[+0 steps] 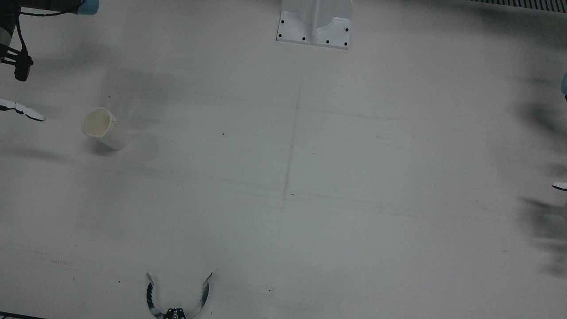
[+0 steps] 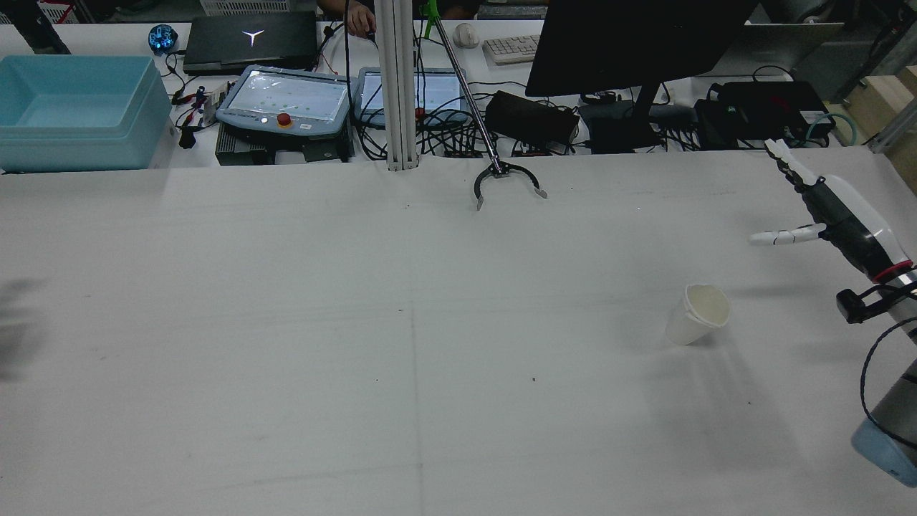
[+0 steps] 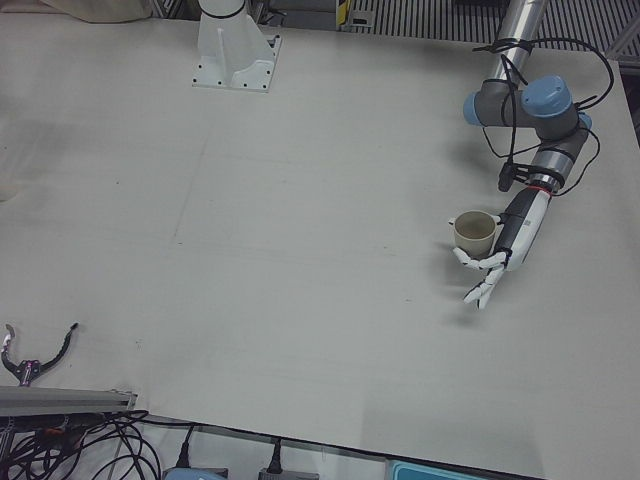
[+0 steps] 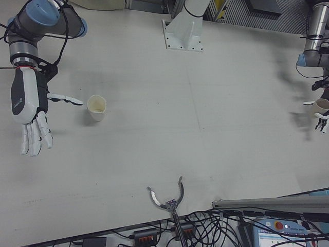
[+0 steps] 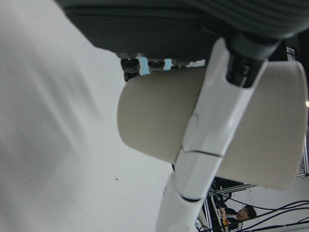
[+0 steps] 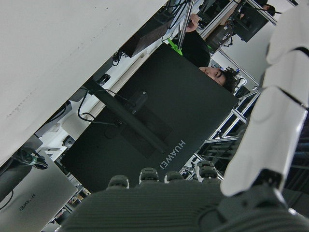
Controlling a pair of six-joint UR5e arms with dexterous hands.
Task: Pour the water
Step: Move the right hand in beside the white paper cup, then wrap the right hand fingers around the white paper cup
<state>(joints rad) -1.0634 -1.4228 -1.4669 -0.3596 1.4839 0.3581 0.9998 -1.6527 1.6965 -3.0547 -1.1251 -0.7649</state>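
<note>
A white paper cup [image 1: 104, 128] [image 2: 698, 315] [image 4: 96, 108] stands on the table near my right hand [image 4: 31, 116] [image 2: 824, 208]. That hand hovers beside it, open, with its fingers spread and not touching the cup. My left hand [image 3: 505, 245] [image 4: 323, 119] is at the far side of the table, shut on a second, beige cup [image 3: 475, 230] [image 5: 159, 121]. In the left hand view one finger [image 5: 207, 140] lies across this cup's wall and presses it to the palm. Its rim faces up. What either cup holds is hidden.
A metal grabber claw [image 1: 177, 299] [image 2: 509, 183] lies at the operators' edge. A white pedestal [image 1: 315, 24] stands at mid-back. Beyond the table are a blue bin [image 2: 79, 107], teach pendants [image 2: 286, 100] and a black monitor [image 2: 637, 43].
</note>
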